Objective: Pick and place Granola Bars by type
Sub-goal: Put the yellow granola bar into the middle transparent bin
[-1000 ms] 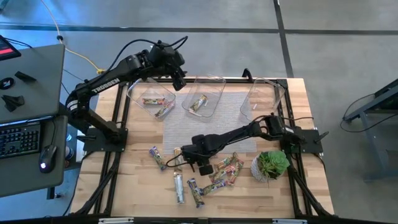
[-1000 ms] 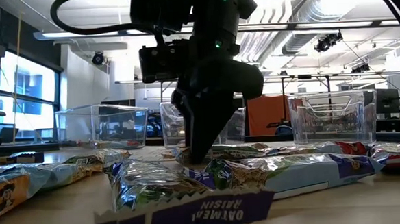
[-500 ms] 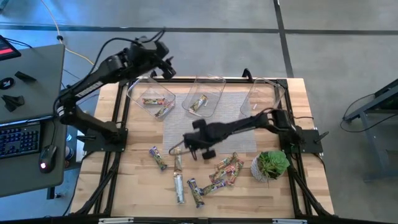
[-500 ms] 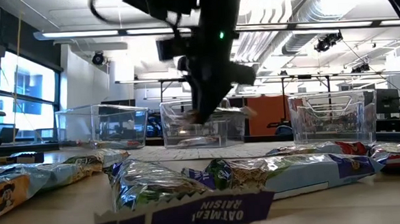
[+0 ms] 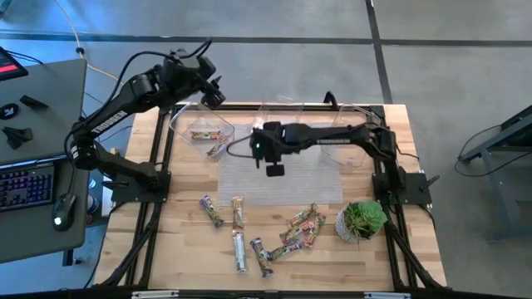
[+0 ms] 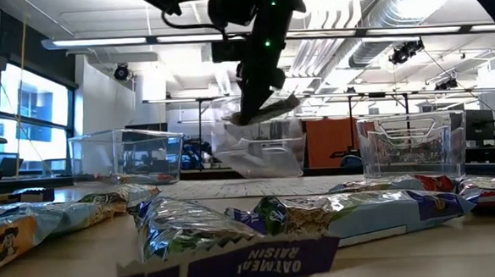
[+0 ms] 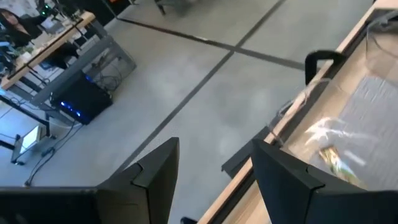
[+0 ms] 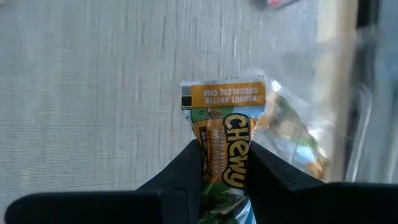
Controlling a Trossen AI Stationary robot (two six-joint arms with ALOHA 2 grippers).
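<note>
At the near side of the clear middle bin (image 6: pixel 261 150), my right gripper (image 5: pixel 264 148) is shut on an orange-green granola bar (image 8: pixel 222 124); the low view shows that gripper (image 6: pixel 258 95) high above the table. One bar (image 8: pixel 292 137) lies inside that bin. My left gripper (image 7: pixel 214 180) is open, up beyond the table's far left corner (image 5: pixel 212 90), touching nothing. The left bin (image 5: pixel 202 129) holds two bars. Several loose bars (image 5: pixel 287 237) lie flat on the near part of the table. My right gripper pinches the orange-green bar between its two fingers (image 8: pixel 189 171) at one end of the wrapper (image 8: pixel 221 165), coming from above. The bar is lifted clear of the table, and its free end with the orange label (image 8: pixel 224 94) sticks out past the fingertips over the grey mat.
A third clear bin (image 5: pixel 349 133) stands at the far right. A small green potted plant (image 5: pixel 362 220) sits near the right edge. A grey mat (image 5: pixel 249 178) covers the table's middle. A desk with keyboard and mouse (image 5: pixel 33 187) stands left of the table.
My right gripper has risen from the loose bars with the orange-green bar and swung toward the far edge, to the near side of the middle bin. My left gripper has drawn back from the bins toward the far left corner.
</note>
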